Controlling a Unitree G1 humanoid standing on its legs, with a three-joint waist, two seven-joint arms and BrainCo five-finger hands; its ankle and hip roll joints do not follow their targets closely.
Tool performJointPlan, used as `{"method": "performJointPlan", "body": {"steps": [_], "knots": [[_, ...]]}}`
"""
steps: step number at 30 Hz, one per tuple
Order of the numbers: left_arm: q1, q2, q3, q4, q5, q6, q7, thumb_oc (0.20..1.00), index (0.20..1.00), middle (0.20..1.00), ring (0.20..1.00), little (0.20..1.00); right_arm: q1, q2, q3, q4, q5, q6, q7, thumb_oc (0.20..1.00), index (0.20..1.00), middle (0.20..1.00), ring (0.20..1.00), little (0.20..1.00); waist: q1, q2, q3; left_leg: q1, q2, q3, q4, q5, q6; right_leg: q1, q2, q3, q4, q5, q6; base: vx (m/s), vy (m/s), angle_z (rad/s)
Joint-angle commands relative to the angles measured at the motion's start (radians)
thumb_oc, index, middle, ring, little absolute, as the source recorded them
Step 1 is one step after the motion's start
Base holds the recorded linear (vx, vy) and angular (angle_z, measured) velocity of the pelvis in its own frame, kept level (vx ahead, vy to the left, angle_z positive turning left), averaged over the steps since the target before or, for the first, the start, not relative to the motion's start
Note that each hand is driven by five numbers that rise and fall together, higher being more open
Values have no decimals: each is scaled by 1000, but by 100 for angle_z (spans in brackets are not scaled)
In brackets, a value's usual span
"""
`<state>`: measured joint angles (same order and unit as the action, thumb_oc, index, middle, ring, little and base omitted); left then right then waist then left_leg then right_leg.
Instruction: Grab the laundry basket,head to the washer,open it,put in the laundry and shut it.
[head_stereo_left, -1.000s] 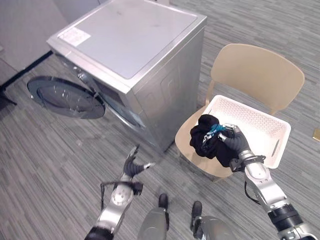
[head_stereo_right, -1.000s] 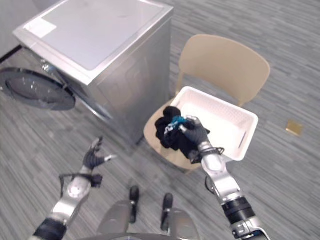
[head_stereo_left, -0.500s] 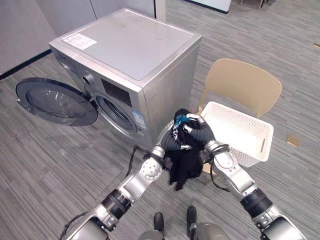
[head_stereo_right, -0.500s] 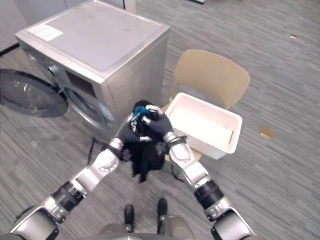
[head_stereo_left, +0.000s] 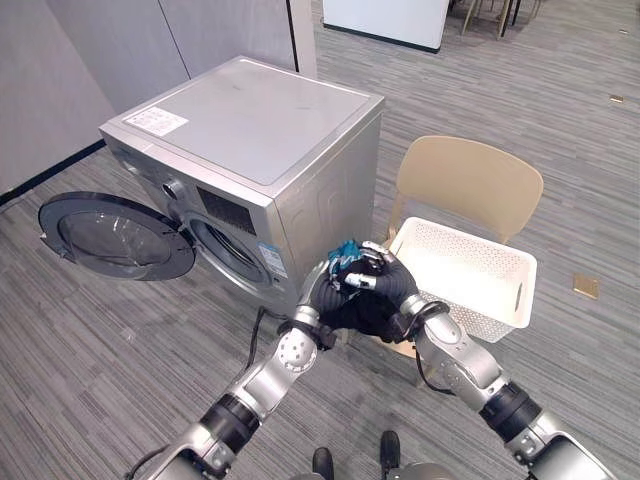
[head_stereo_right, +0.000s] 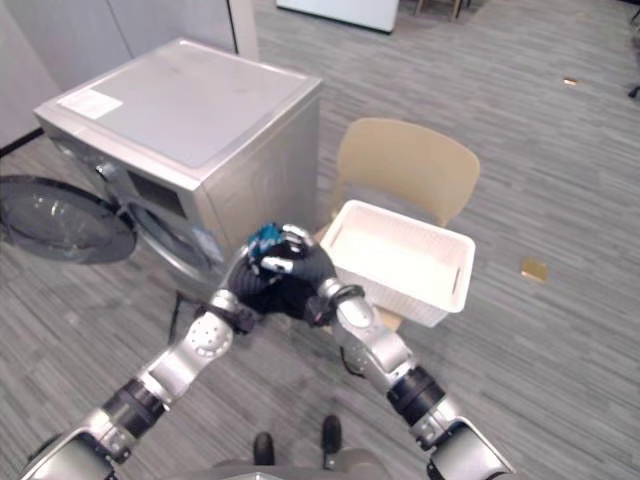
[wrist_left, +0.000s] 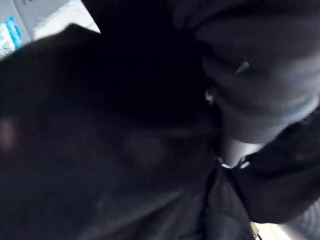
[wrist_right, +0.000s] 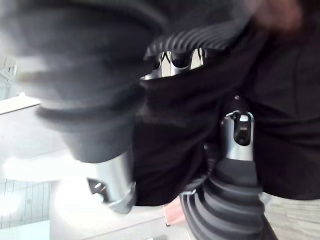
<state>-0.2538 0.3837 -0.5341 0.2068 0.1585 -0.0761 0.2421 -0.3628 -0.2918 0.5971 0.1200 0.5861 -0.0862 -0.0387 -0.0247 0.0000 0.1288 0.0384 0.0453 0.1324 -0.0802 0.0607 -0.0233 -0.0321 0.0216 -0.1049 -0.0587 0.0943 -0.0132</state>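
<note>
Room: I am standing on grey striped carpet (head_stereo_left: 90, 350), with pale wall panels running behind the washer.
Washer: the silver box-shaped washer (head_stereo_left: 250, 150) is sitting at about 11 o'clock from my hands, its flat top brushed and matt, with a white label in one corner.
Door: the round door (head_stereo_left: 115, 235), dark glass in a metal ring, is hanging wide open at 9 o'clock, so I judge the opening step done.
Basket: the white plastic laundry basket (head_stereo_left: 465, 275), rectangular with perforated walls, is resting on the tan moulded chair (head_stereo_left: 470, 185) at 2 o'clock, and it is looking empty as far as I can see in.
Laundry: the dark laundry (head_stereo_left: 360, 305), soft and crumpled with a teal patch on top, is bunched up between my two hands, off the basket and in front of the washer's right corner.
Right hand: my right hand (head_stereo_left: 385, 280) is curling over the top of the bundle and loosening its grip.
Left hand: my left hand (head_stereo_left: 318, 290) is pressing against the bundle's near side; I cannot tell how its fingers are lying.
Left to do: I am judging that carrying the bundle to the drum, dropping it in and shutting the door are all remaining.
</note>
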Motion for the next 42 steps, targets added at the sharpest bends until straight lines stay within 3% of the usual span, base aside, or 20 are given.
{"method": "performJointPlan", "body": {"steps": [1,4,9,18,20,24,26,28,29,30,31,35,38,42], "knots": [[41,0,121,2,-60,-51,22,200,200,200,200,200,77,5,-78,-141,-134,-47,32,1000,1000,1000,1000,1000,2,-57,-47,-30,8,3,-7,-69,-30,61,-56,15,7,-174,98,0,0,0],[103,-1,166,19,-93,-45,5,200,200,200,200,200,137,-40,-126,-146,-204,-43,31,1000,1000,1000,1000,1000,1,-55,-48,-31,8,4,-7,-66,-31,62,-57,10,3,-171,100,11,-10,0],[283,-1,322,117,-168,-30,-69,200,200,200,200,200,346,-179,-283,-74,-475,-14,31,1000,1000,1000,1000,1000,1,-50,-37,-34,5,-1,-7,-61,-32,69,-61,1,-6,-170,106,11,-12,0],[414,-23,476,357,-206,6,-104,200,200,200,200,200,468,-154,-378,243,-615,23,37,1000,1000,1000,1000,1000,4,-36,-14,-38,3,-9,-7,-53,-29,70,-62,-7,3,-183,103,3,-7,2],[420,-37,517,461,-229,16,-85,200,200,200,200,200,453,-142,-371,323,-643,26,28,1000,1000,1000,1000,1000,10,-32,-4,-32,3,-13,-7,-53,-29,72,-58,-5,12,-195,99,17,-18,1],[399,-32,534,503,-249,15,-64,200,200,200,200,200,419,-140,-351,355,-665,20,8,1000,1000,1000,1000,1000,23,-33,35,-62,7,-28,35,-49,-30,53,-59,-7,39,-207,89,-79,-51,1],[366,-29,520,505,-267,11,-43,200,200,200,200,200,386,-154,-332,358,-689,14,-26,1000,1000,1000,1000,1000,39,-42,81,-173,11,-42,162,-63,-43,21,-69,-65,71,-229,68,-158,-116,46],[363,-38,517,499,-279,13,-33,200,200,200,200,200,390,-157,-337,362,-702,22,-41,1000,1000,1000,1000,1000,37,-46,93,-201,49,46,204,-59,-50,36,-86,-125,77,-254,61,-28,-64,129],[363,-38,517,499,-279,13,-33,200,200,200,200,200,390,-157,-337,362,-702,22,-41,1000,1000,1000,1000,1000,36,-46,93,-201,49,45,205,-59,-50,36,-86,-125,77,-255,61,76,2,151],[369,-45,522,492,-287,12,-31,200,200,200,200,200,390,-153,-336,366,-705,30,-47,1000,1000,1000,1000,1000,42,-48,90,-205,82,108,200,-47,-45,52,-96,-165,83,-262,61,188,30,98],[370,-48,521,498,-286,14,-26,200,200,200,200,200,392,-151,-335,363,-707,30,-51,1000,1000,1000,1000,1000,45,-51,85,-194,89,106,187,-59,-55,71,-101,-174,92,-284,68,226,61,84],[361,-46,516,502,-270,20,-17,200,200,200,200,200,406,-146,-347,355,-718,34,-65,1000,1000,1000,1000,1000,46,-54,85,-219,119,120,124,-15,-64,92,-126,-233,112,-308,72,109,79,61],[350,-43,513,490,-261,24,-13,200,200,200,200,200,407,-138,-354,383,-733,48,-81,1000,1000,1000,1000,1000,43,-53,80,-255,167,201,64,19,-75,140,-164,-296,111,-321,91,226,256,94],[359,-40,509,490,-241,27,-16,200,200,200,200,200,409,-114,-352,390,-744,46,-82,1000,1000,1000,1000,1000,50,-54,56,-240,159,182,63,39,-75,175,-190,-309,121,-323,114,296,306,45]]}}
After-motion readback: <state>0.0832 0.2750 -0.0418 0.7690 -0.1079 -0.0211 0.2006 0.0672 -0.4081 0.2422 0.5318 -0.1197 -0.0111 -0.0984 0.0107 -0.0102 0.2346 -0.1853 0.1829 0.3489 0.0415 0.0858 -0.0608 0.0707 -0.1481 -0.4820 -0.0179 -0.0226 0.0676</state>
